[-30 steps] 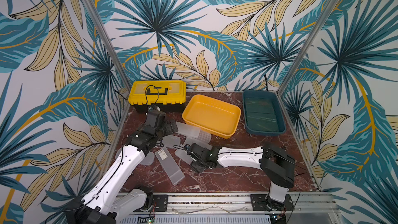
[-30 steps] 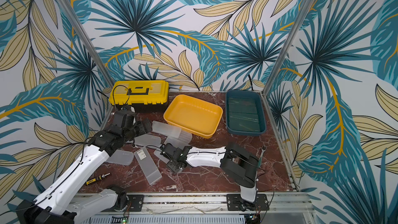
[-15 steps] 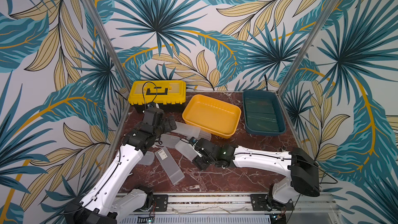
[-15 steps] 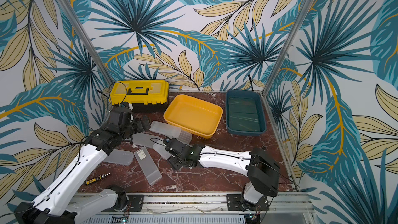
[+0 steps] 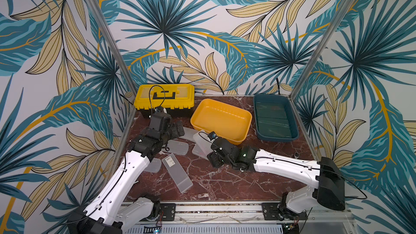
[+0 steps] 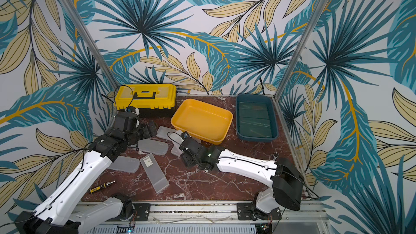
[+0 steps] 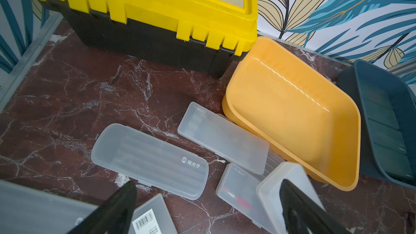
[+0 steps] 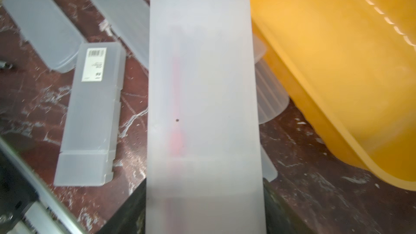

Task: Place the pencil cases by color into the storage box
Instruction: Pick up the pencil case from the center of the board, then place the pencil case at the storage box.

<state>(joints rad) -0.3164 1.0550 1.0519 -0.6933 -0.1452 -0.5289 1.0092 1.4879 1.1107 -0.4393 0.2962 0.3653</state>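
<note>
Transport step: frosted pencil case (image 8: 200, 75) pinched in right end effector (image 8: 206, 208); left end effector (image 7: 207, 183) spread, empty. Next, likely: clear rim of yellow tray (image 8: 337, 75) just beside, release.

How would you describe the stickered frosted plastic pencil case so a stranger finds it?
Find the yellow-lidded black toolbox at the back of the red marble table. Come forward past the other frosted cases to the frontmost case. Only it has a white barcode sticker.

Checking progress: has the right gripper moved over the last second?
Yes. The right gripper, shut on a frosted pencil case, has shifted toward the yellow tray.
</note>
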